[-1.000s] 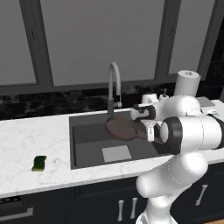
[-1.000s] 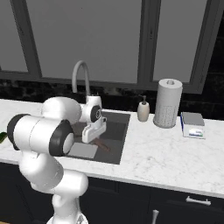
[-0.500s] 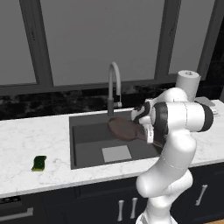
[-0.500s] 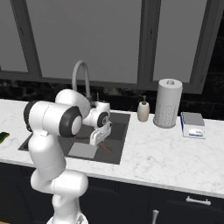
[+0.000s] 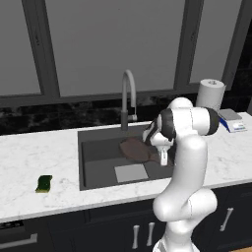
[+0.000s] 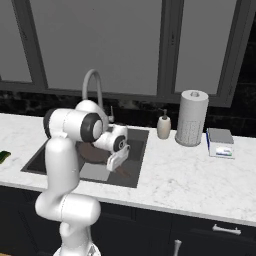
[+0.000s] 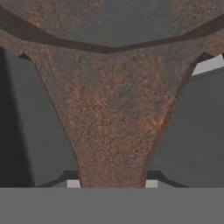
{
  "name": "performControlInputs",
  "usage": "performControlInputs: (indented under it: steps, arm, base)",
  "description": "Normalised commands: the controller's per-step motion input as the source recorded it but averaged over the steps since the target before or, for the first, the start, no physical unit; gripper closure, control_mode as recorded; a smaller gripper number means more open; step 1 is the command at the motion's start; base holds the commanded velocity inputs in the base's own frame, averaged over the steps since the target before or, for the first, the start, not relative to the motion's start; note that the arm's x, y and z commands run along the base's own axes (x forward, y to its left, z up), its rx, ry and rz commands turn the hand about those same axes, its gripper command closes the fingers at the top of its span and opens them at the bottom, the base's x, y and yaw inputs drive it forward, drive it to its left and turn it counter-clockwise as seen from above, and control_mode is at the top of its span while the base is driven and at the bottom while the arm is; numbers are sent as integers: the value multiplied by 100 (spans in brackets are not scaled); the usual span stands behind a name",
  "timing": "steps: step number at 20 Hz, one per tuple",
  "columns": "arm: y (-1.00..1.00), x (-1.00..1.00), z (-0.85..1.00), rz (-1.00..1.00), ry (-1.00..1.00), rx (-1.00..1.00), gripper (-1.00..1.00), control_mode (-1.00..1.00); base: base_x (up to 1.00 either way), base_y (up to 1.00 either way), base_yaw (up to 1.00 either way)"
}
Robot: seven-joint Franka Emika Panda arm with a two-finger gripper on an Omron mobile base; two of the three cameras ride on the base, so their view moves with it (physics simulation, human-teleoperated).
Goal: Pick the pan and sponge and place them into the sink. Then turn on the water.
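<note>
The dark-brown pan (image 5: 133, 148) is held tilted over the sink (image 5: 93, 160), toward its back right, beside the lighter square patch. Its long handle points to the front right. My gripper (image 5: 162, 156) is shut on that handle and shows again (image 6: 116, 161) in the right base view, with the pan (image 6: 94, 152) behind it. In the hand view the rusty-brown pan handle (image 7: 113, 131) runs up between my fingers and widens into the pan. I cannot tell whether the pan rests on the sink floor. The green sponge (image 5: 44, 183) lies on the counter left of the sink. No water runs from the grey gooseneck faucet (image 5: 127, 98).
A white soap-pump bottle (image 6: 163, 125), a paper towel roll (image 6: 192, 118) and a small white-and-blue box (image 6: 220, 143) stand on the counter right of the sink. The marble counter (image 5: 34, 157) stretches to both sides, and dark windows rise behind it.
My arm has folded from a low reach on the right into an upright stance over the sink's right side. The pan, still held by its handle, has shifted only slightly forward and down.
</note>
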Motion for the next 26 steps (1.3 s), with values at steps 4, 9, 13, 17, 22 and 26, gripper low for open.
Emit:
performControlInputs:
  steps: [4,9,13,17,22,26]
  arm:
    - [0,36,-66,2,-1,0,100,-100]
    - [0,39,-72,2,-2,0,100,-100]
    - [0,39,-74,4,-2,0,100,-100]
    - [0,39,-72,4,-2,0,100,-100]
    - [0,11,-40,2,-11,0,-100,-100]
    - [0,-14,0,0,-24,0,-100,-100]
  base:
    - [0,0,0]
    - [0,0,0]
    - [0,0,0]
    - [0,0,0]
    - [0,0,0]
    - [0,0,0]
